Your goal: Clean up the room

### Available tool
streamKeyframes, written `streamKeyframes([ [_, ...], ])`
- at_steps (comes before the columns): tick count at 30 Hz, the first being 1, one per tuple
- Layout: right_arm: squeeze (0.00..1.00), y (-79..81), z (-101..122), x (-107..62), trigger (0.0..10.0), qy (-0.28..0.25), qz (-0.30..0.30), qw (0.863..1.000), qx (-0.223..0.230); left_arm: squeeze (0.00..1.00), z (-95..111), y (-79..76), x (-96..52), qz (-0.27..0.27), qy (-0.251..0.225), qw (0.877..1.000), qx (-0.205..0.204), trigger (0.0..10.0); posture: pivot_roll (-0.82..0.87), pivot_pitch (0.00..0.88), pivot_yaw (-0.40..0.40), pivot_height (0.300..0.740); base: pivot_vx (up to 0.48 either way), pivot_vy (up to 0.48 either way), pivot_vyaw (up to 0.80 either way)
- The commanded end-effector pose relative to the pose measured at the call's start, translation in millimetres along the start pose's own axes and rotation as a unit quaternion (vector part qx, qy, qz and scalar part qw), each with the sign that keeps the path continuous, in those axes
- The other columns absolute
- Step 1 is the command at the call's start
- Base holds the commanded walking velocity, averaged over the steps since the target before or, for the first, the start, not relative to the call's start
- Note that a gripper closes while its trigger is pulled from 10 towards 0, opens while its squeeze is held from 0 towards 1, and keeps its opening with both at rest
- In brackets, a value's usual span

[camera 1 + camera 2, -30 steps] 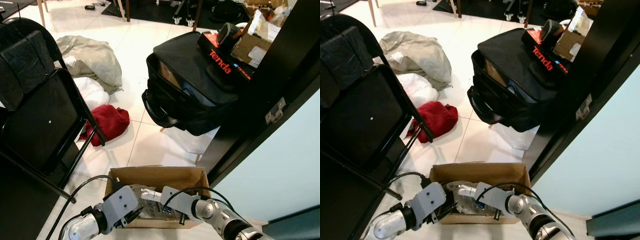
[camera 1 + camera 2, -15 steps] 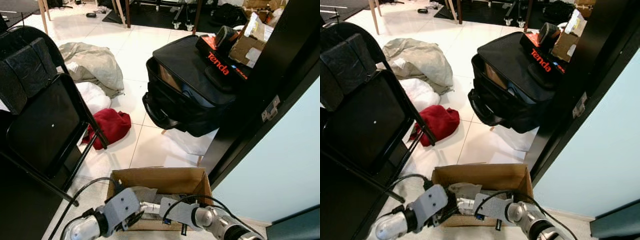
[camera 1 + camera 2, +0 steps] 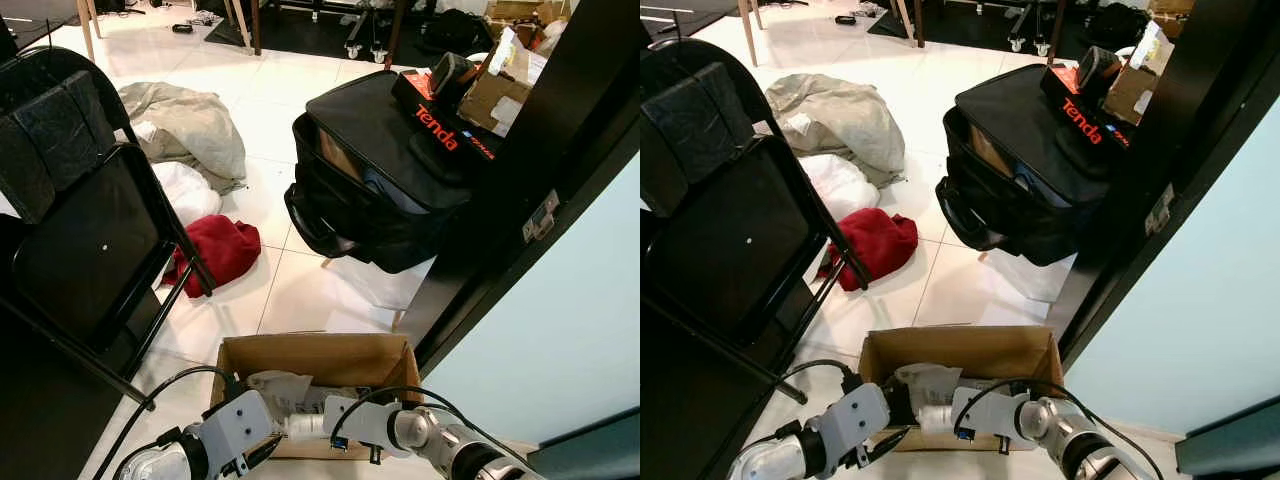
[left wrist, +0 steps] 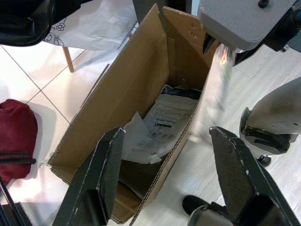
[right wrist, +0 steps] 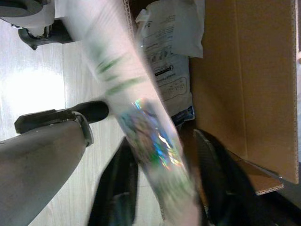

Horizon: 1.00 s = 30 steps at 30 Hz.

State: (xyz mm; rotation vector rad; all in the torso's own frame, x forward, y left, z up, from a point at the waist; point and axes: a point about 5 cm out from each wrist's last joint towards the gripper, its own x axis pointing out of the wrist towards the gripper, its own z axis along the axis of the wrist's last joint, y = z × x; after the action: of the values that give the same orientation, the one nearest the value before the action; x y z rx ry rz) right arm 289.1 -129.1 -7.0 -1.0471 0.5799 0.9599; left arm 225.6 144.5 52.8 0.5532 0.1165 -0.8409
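Over the box: the right gripper (image 5: 162,188) has just let go of a white tube (image 5: 141,122) with a shiny printed band, above the near edge of the cardboard box (image 3: 330,355).
Left gripper (image 4: 164,174): fingers spread, empty, above the box.
Handling: probably light, smooth, slippery; grip mid-body.
Inside: paper packets (image 4: 162,125).

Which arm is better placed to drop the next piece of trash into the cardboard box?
Right. The right gripper has just let go of a white tube over the cardboard box. The left gripper hangs open and empty over the box's near edge.
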Motion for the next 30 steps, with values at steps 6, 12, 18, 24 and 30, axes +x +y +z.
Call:
streamKeyframes([
  [6,0.0,5.0,-6.6,-0.2,10.0,0.015,0.003,1.0,-0.016,0.0,-1.6,-8.2,-2.8,-0.019,0.006,1.0,0.008,10.0,0.06,0.254,-0.053,0.74,0.0,0.0,0.0],
  [12,0.0,3.9,-7.2,-0.6,10.0,0.015,-0.001,1.0,-0.014,0.0,-1.6,-7.7,-2.1,-0.019,0.007,1.0,0.011,10.0,0.06,0.251,-0.05,0.74,0.0,0.0,0.0],
  [18,0.0,1.0,-7.8,-1.3,10.0,0.016,-0.015,1.0,-0.009,0.0,-1.9,-6.9,-0.6,-0.016,0.008,1.0,0.012,10.0,0.06,0.241,-0.048,0.74,0.0,0.0,0.0],
  [24,0.0,-2.4,-9.4,-2.5,10.0,0.016,-0.029,0.999,0.01,0.0,-2.8,-6.6,1.3,-0.014,0.009,1.0,0.013,10.0,0.06,0.211,-0.049,0.74,0.0,0.0,0.0],
  [30,0.0,-35.4,-20.2,-15.5,10.0,-0.044,-0.199,0.914,0.349,0.0,-29.0,6.7,14.8,0.118,0.101,0.985,-0.073,10.0,0.04,0.127,-0.034,0.74,0.0,0.0,0.0],
])
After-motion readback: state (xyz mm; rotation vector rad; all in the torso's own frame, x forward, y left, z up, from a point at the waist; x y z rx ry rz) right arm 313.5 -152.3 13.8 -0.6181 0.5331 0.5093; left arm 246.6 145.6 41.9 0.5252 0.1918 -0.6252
